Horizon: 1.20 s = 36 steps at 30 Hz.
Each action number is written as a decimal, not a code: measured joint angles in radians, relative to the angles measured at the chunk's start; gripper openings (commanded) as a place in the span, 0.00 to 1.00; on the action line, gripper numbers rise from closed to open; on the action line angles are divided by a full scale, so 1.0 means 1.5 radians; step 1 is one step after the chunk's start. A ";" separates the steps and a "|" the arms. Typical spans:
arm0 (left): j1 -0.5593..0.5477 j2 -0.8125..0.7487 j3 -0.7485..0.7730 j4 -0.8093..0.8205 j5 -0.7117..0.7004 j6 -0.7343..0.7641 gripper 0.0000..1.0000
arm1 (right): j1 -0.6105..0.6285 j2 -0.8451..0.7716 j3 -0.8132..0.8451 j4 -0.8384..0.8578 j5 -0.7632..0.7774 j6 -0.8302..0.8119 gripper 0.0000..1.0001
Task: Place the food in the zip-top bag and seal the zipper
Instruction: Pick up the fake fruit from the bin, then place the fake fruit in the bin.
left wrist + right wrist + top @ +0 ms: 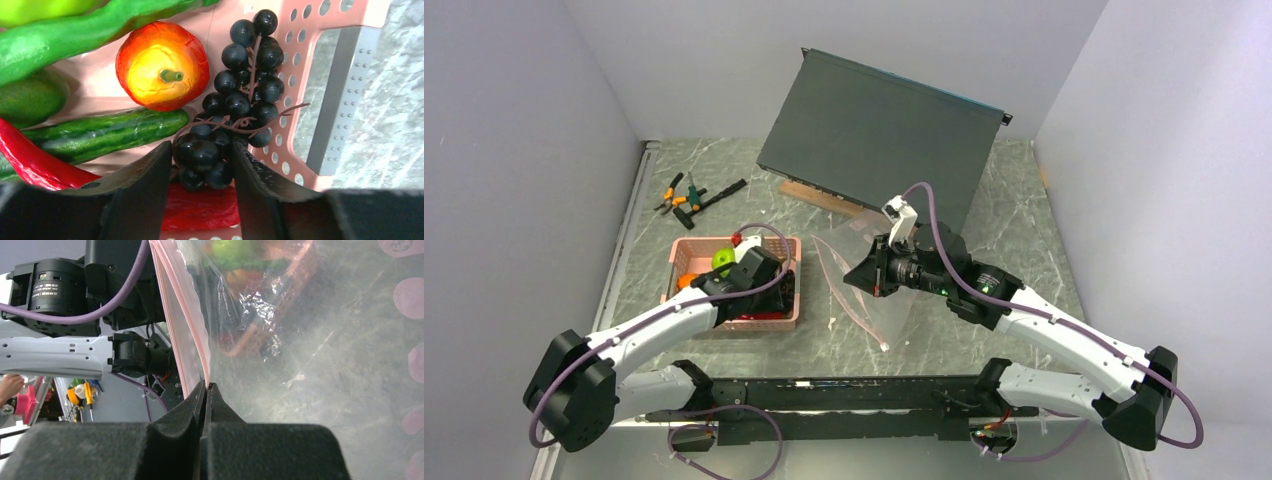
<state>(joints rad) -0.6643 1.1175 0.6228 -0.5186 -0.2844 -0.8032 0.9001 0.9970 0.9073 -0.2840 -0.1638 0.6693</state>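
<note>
Left gripper spread, straddling the black grape bunch in the pink basket. Right gripper clamped on the zip-top bag beside its zipper, right of the basket. I judge: close on the thick cluster, not the stem, and lift straight.

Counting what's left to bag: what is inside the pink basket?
In the pink basket: black grape bunch, red-yellow fruit, cucumber, red chili, long green pepper, green apple, a red piece. The left gripper, jaws straddling the grapes, hides what lies beneath.
</note>
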 measured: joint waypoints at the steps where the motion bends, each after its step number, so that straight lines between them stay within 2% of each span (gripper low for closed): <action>1: 0.000 0.007 0.000 0.002 -0.001 0.002 0.40 | 0.000 0.000 0.000 0.000 -0.001 -0.002 0.00; 5: 0.000 0.017 0.008 0.004 -0.005 0.016 0.17 | 0.000 0.001 0.000 -0.002 -0.002 -0.009 0.00; 10: 0.000 0.001 0.016 -0.006 -0.004 0.023 0.02 | 0.000 0.001 0.000 -0.008 -0.001 -0.023 0.00; 16: 0.000 -0.081 0.049 -0.053 0.006 0.029 0.00 | 0.000 0.001 0.000 -0.015 0.001 -0.038 0.00; 28: 0.000 -0.246 0.216 -0.150 0.021 0.048 0.00 | 0.000 0.005 0.001 -0.014 0.001 -0.003 0.00; 36: 0.000 -0.291 0.293 -0.138 0.105 0.074 0.00 | 0.000 0.040 0.032 -0.010 0.010 0.053 0.00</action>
<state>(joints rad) -0.6643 0.6811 1.0630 -0.7254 -0.1265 -0.6922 0.9001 1.0565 0.9550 -0.2996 -0.1482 0.7490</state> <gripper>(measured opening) 0.053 0.009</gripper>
